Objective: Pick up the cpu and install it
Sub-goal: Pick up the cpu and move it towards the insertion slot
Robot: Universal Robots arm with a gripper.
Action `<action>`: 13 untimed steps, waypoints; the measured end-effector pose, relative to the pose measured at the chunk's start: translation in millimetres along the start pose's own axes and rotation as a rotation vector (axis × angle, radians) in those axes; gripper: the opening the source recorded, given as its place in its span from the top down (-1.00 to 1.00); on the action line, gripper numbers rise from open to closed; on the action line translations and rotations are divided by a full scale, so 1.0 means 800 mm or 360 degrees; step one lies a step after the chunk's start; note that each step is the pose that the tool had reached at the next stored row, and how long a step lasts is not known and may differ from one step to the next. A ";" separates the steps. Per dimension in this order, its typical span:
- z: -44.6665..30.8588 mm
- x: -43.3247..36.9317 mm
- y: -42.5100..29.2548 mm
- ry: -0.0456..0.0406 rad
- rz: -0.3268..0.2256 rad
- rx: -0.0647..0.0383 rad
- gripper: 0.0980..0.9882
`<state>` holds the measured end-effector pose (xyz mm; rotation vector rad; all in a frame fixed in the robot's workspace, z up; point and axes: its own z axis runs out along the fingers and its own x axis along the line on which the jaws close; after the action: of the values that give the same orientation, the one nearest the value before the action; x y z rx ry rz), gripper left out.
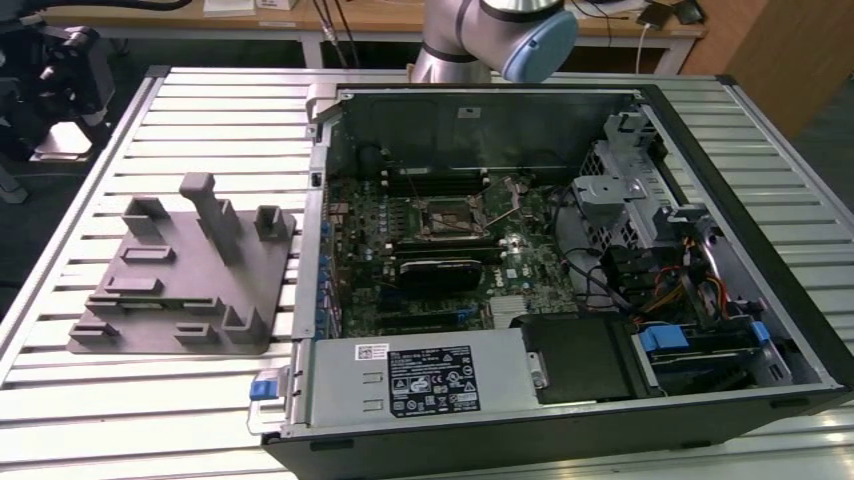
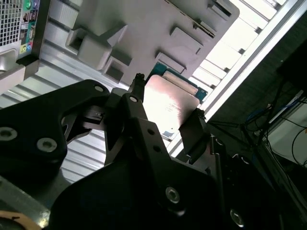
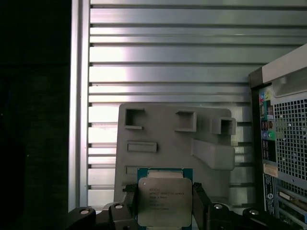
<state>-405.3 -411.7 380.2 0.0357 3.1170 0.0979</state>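
My tool (image 3: 163,188) pinches the cpu (image 3: 164,205) by two opposite edges, its metal plate facing the first wrist view and the grey fixture (image 3: 163,129) behind it. The exterior view adds the open computer case (image 1: 481,115) at frame centre, its socket (image 1: 445,217) inside, on the slatted tabletop (image 1: 200,110).

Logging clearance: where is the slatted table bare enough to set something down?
Silver metal table slats lie bare on the camera side and far side of the grey moulded fixture tray; the open black computer case is crowded inside.
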 end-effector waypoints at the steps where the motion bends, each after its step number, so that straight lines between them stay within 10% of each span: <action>1: 0.0000 -0.002 0.0001 0.0000 0.0000 0.0000 0.00; 13: 0.0008 -0.034 0.0008 0.0000 0.0000 0.0000 0.00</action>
<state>-378.1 -411.7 380.2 0.0357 3.1171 0.0979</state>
